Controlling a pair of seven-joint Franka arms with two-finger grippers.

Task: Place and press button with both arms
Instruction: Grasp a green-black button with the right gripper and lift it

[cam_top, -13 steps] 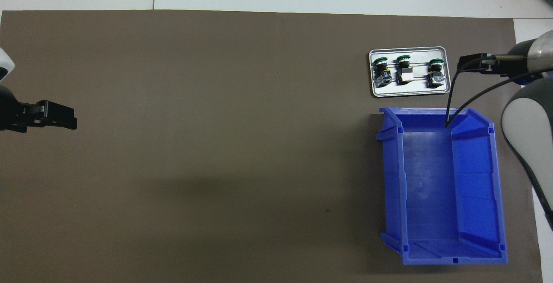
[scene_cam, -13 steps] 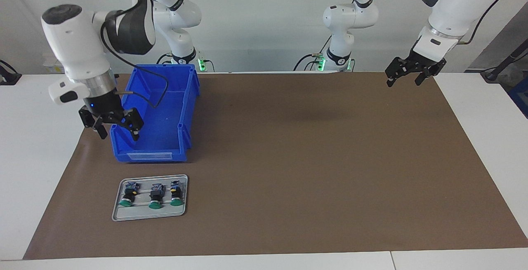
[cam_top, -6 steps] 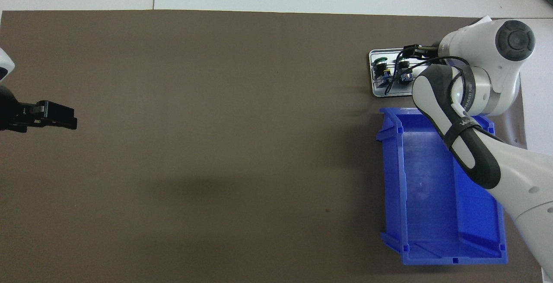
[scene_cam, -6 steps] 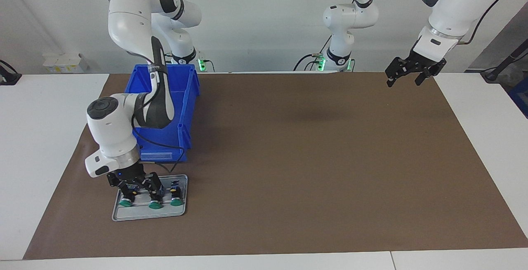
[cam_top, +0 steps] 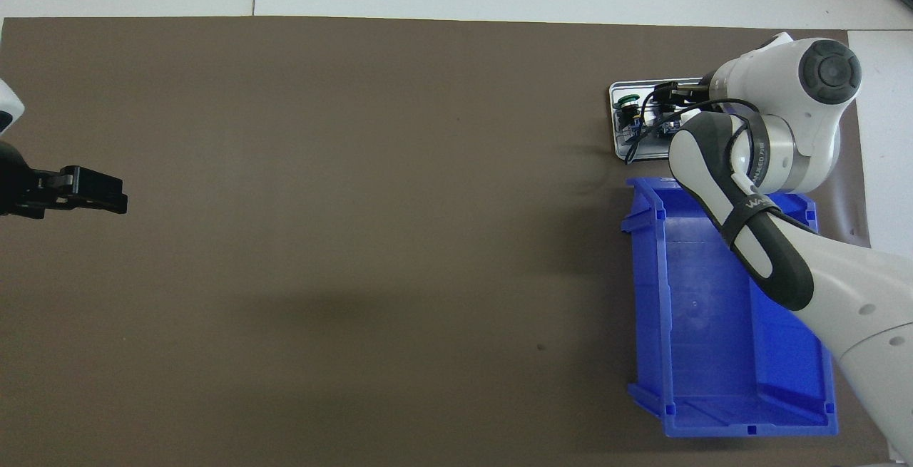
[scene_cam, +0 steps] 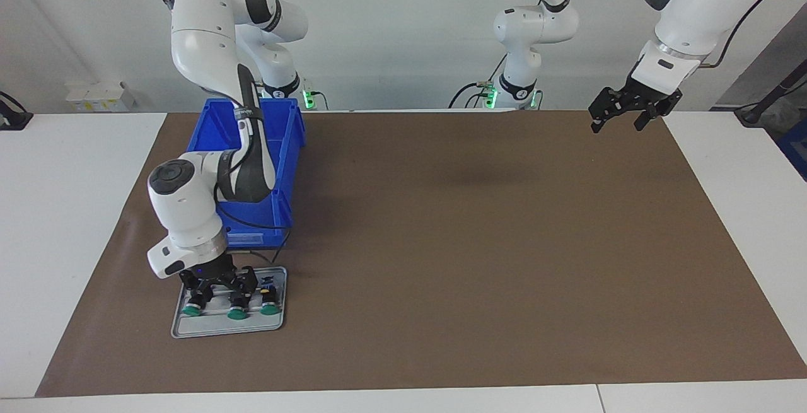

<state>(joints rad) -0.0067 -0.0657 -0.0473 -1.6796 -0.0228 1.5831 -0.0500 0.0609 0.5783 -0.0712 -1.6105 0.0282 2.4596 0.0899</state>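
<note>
The right gripper (scene_cam: 217,288) was down on the grey metal tray (scene_cam: 189,328), which lay on the brown mat (scene_cam: 473,243) just beside the open end of the blue bin (scene_cam: 277,167), on the bin's side away from the robots. Three green-capped push-buttons lay side by side in that tray. The jaws stood over the middle button and the button (scene_cam: 191,308) at the tray's end away from the left arm. Its green cap pointed away from the bin. The jaws were still spread, not yet pinching a button body. The third button (scene_cam: 270,304), with a yellow spot, lay clear of the jaws. The left gripper (scene_cam: 621,110) waited in the air, well apart from the bin, over the mat's edge toward the left arm's end of the tabletop (scene_cam: 69,211), jaws spread and holding nothing.
</note>
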